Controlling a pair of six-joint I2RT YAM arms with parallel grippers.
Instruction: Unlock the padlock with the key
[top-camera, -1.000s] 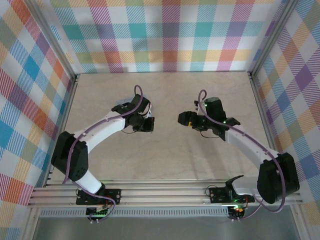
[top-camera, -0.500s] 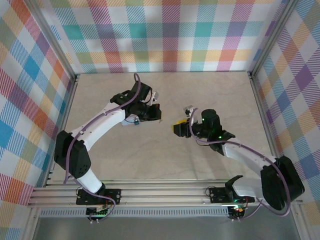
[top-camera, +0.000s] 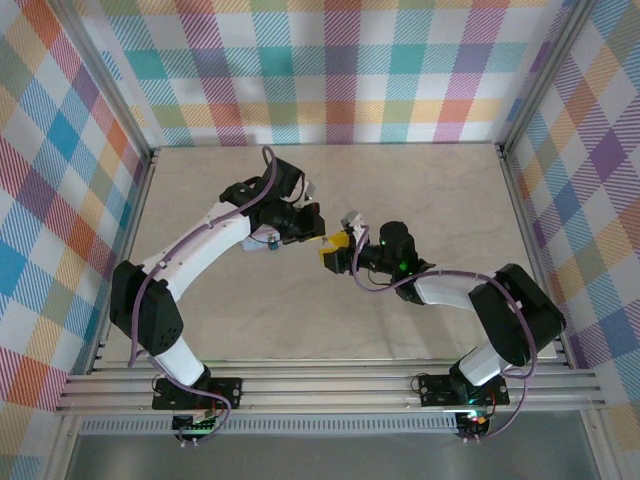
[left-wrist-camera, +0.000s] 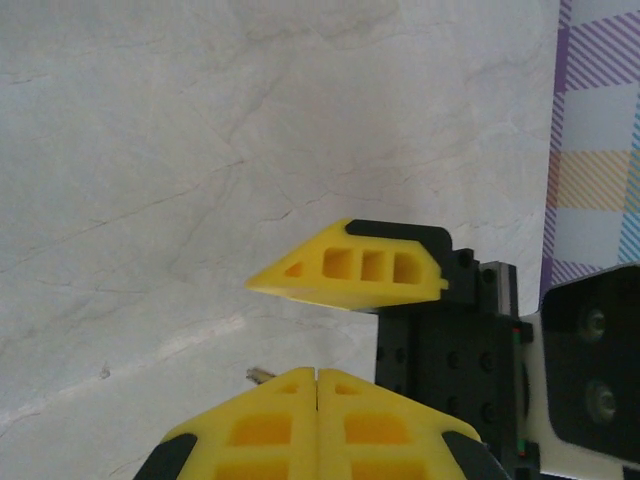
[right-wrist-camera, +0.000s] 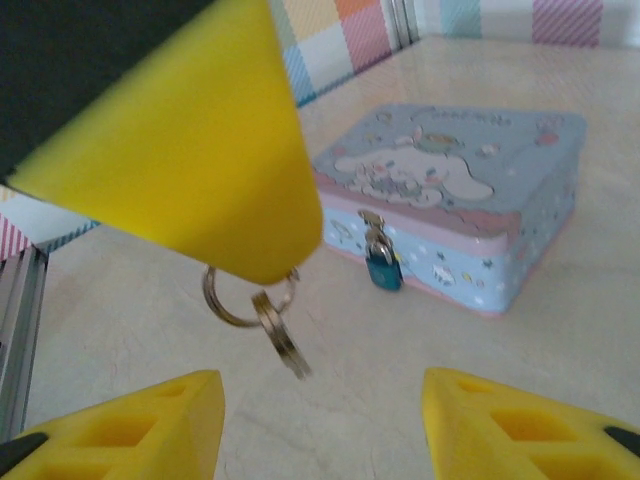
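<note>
Currently, left tool pinched shut on key ring, rings dangling under its yellow tip, right tool jaws apart and empty just below, dark-blue padlock hanging on front clasp of pale-blue cartoon tin on tabletop, lid lettering too blurred to read.

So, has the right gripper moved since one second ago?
Yes. In the top view the right gripper has moved left, away from the metal rail on the table's right edge, toward the left gripper, which holds the key.
</note>
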